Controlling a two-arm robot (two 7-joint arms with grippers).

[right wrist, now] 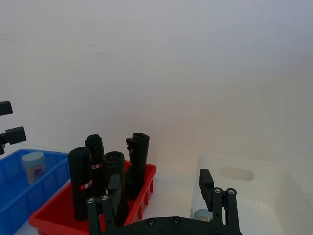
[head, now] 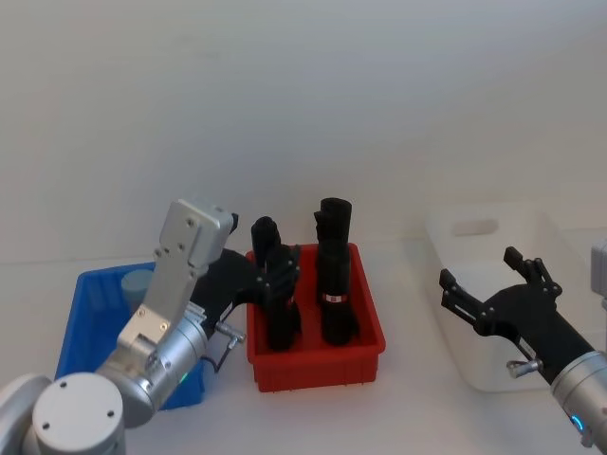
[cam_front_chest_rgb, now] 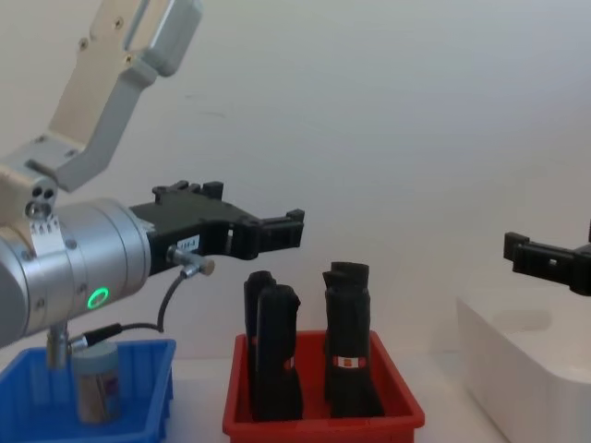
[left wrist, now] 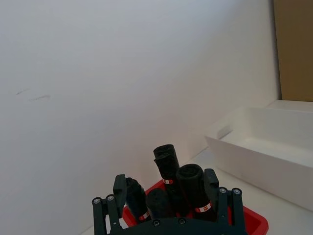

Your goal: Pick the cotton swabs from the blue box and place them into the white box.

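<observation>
One cotton swab jar (head: 137,282) stands in the blue box (head: 83,318) at the left; the chest view shows that jar (cam_front_chest_rgb: 96,383) upright in the blue box (cam_front_chest_rgb: 152,383). My left gripper (head: 275,273) hovers open and empty over the red bin, to the right of the blue box and well above the table (cam_front_chest_rgb: 272,229). My right gripper (head: 482,270) is open and empty above the near left part of the white box (head: 550,227). In the right wrist view, between its fingers (right wrist: 205,181), a pale-lidded jar (right wrist: 200,214) rests inside the white box (right wrist: 274,196).
A red bin (head: 318,365) holding several upright black rolls (head: 334,275) with red-white labels sits between the blue and white boxes. A plain white wall rises close behind the table. The white tabletop in front of the bins is bare.
</observation>
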